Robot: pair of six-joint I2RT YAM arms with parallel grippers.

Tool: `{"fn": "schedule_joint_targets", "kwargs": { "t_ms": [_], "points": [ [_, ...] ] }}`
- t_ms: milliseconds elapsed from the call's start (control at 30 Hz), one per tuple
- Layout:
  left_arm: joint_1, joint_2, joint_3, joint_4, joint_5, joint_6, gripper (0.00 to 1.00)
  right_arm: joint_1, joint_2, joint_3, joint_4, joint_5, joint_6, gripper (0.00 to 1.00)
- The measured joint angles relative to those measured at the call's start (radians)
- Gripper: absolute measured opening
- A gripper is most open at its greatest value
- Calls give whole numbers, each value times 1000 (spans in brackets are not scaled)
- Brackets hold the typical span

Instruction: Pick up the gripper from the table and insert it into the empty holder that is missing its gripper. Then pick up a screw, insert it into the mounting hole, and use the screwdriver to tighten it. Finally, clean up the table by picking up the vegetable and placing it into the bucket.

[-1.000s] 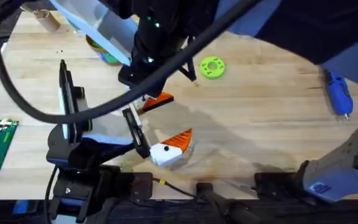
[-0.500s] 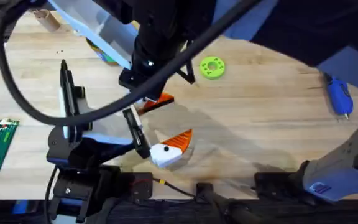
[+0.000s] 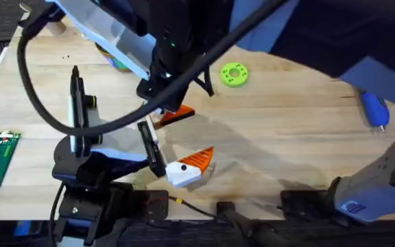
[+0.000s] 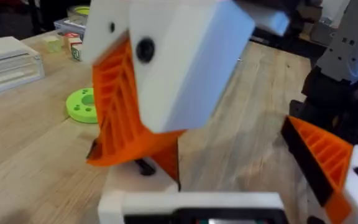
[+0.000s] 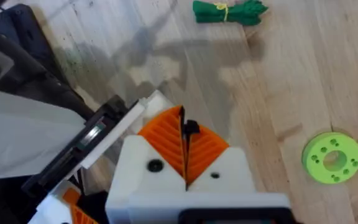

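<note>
Firstly, bucket [image 3: 117, 62]: it stood at the far left of the table, half covered by the arm and well apart from the work, probably waiting for the cleanup.
Left gripper [image 3: 175, 162]: it lay low near the front edge and pointed to the middle, seemingly to offer a steady base; open or closed could not be told.
Holder [image 4: 135, 186]: in the left wrist view a plain white base sat directly under the orange part, so the insertion step seemed to be in hand.
Right gripper [image 5: 185, 124]: its pads were pressed together, with a small dark thing at the seam, too small to name.
Orange gripper piece [image 4: 123, 121]: it hung under the white finger, just above the holder; loose piece or own pad could not be told.
Vegetable [image 5: 229, 10]: the right wrist view added it, lying on bare wood, not yet in the bucket.
Screwdriver [image 3: 374, 110]: it lay at the far right in the overhead view, untouched.
</note>
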Motion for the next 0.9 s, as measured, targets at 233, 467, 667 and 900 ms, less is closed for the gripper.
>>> {"fn": "schedule_joint_targets", "kwargs": {
  "t_ms": [233,467,667,900],
  "points": [
    [0,0,0,0,0,0,993,0,0,0,-6,6,8,6],
    [0,0,0,0,0,0,993,0,0,0,-7,7,27,6],
    [0,0,0,0,3,-1,993,0,0,0,-10,0,31,6],
    [0,0,0,0,6,1,992,0,-8,-1,-16,0,34,6]
  ]
}}
